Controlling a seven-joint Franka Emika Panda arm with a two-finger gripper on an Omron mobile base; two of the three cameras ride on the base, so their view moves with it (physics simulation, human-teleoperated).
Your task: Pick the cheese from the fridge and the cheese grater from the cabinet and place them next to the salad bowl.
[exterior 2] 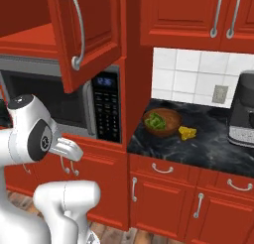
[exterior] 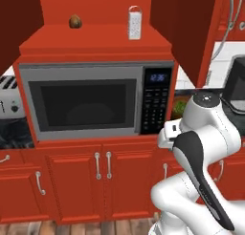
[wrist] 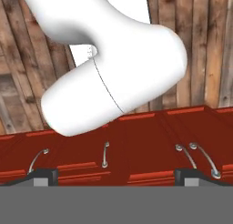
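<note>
The silvery cheese grater (exterior: 135, 23) stands upright at the right end of the shelf of the open red cabinet (exterior: 95, 38) above the microwave. On the dark counter, the brown salad bowl (exterior 2: 161, 121) holds greens, and the small yellow cheese (exterior 2: 187, 133) lies just right of it. The bowl's edge (exterior: 180, 107) peeks out behind my arm. My gripper (wrist: 116, 177) hangs low, folded in front of the lower cupboards and far below the grater. It is open, with its fingertips (wrist: 43, 176) wide apart and nothing between them. The fridge is out of view.
A small brown round thing (exterior: 74, 21) sits on the cabinet shelf left of the grater. The microwave (exterior: 95, 102) fills the space below the shelf. An open cabinet door (exterior 2: 84, 34) juts out. A dark coffee machine (exterior 2: 243, 114) stands right of the cheese, and a toaster (exterior: 8, 102) is at far left.
</note>
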